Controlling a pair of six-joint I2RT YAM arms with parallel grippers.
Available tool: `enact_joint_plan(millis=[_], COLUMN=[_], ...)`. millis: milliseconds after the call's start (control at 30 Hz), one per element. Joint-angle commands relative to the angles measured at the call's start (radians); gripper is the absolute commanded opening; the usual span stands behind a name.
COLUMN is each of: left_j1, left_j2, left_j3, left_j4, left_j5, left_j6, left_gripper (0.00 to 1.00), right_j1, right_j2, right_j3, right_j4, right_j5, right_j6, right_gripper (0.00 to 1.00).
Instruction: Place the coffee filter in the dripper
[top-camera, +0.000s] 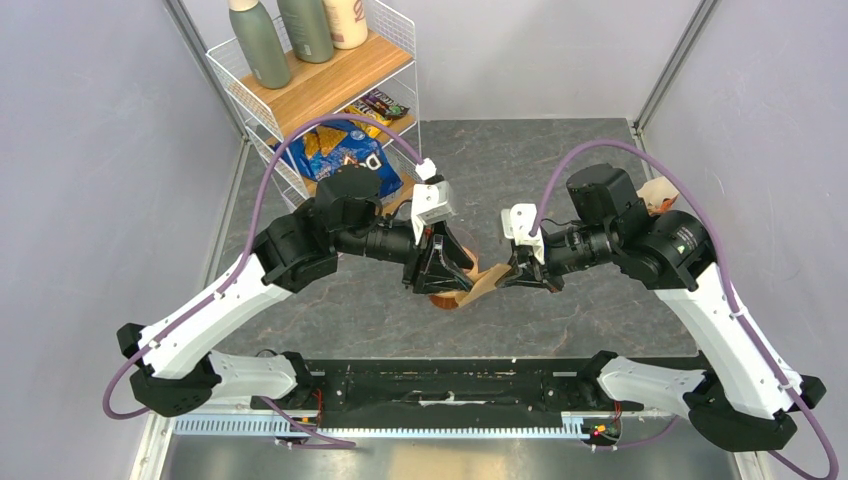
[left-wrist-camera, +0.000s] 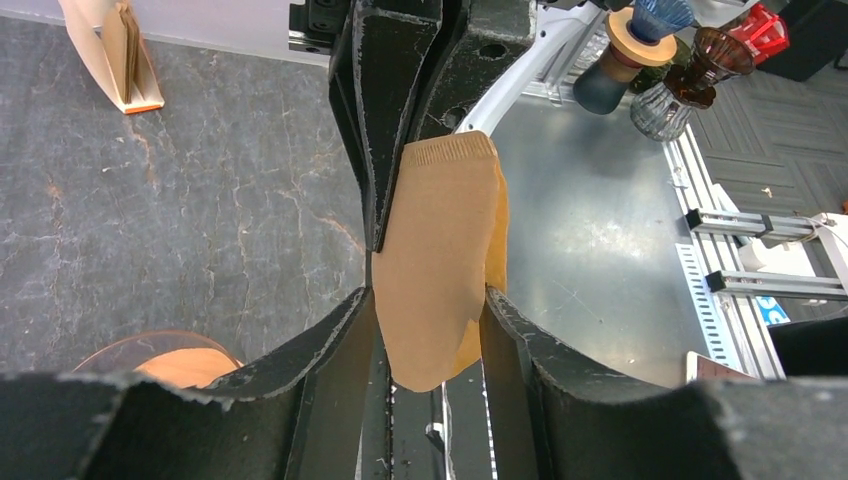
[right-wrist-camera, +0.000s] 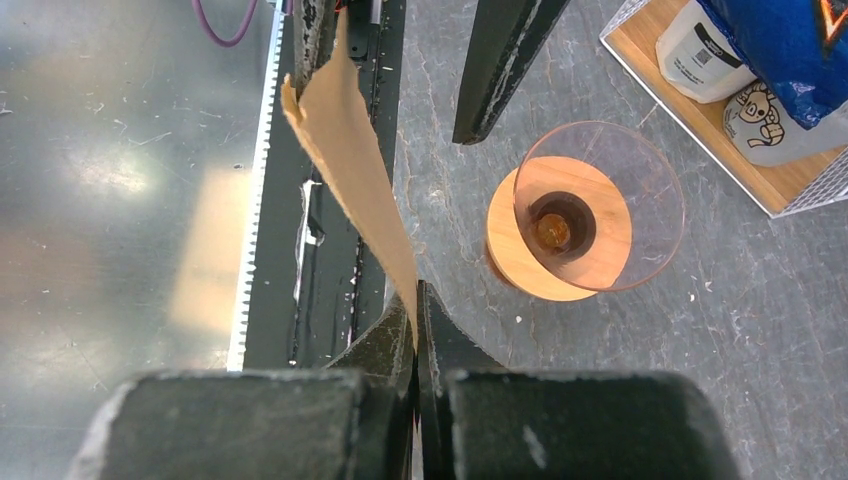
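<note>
The coffee filter is a light-brown paper cone held in the air. My right gripper is shut on its edge. In the left wrist view the filter hangs between the two parted jaws of my left gripper, which is open and flanks it on both sides. The dripper, a clear pink-tinted cone, stands on the wooden ring, to the left of the filter. From above, the filter sits between the left gripper and the right gripper, with the dripper mostly hidden under the left gripper.
A wire shelf with bottles and snack bags stands at the back left, close behind the left arm. The orange-and-cream filter pack stands further off on the dark table. The table's near metal edge lies in front of the filter.
</note>
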Motion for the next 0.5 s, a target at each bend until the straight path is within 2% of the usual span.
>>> enact_joint_plan(millis=[0,167,333,467], left_j1=[-0.002,-0.002,-0.004,-0.004], left_j2=[0.005,0.005,0.010,-0.001], left_j3=[0.027,0.016,-0.006,-0.047], left_j4=[0.039,0.041,0.061,0.116], left_j5=[-0.027,-0.084,-0.124,-0.089], left_j6=[0.017,0.040,0.024,-0.004], left_gripper=[0.50,0.49,0.39,0.39], right_j1=[0.004,0.004,0.004,0.004], right_j2=[0.007,-0.008,-0.022,-0.018], right_j3=[0.002,-0.010,-0.032,-0.038], right_j4=[0.020,0.041,0.077,0.107], right_j5=[0.006,-0.017,-0.045,-0.059], right_j6=[0.035,0.043,0.068,0.097], right_gripper=[0.00,0.00,0.00,0.00])
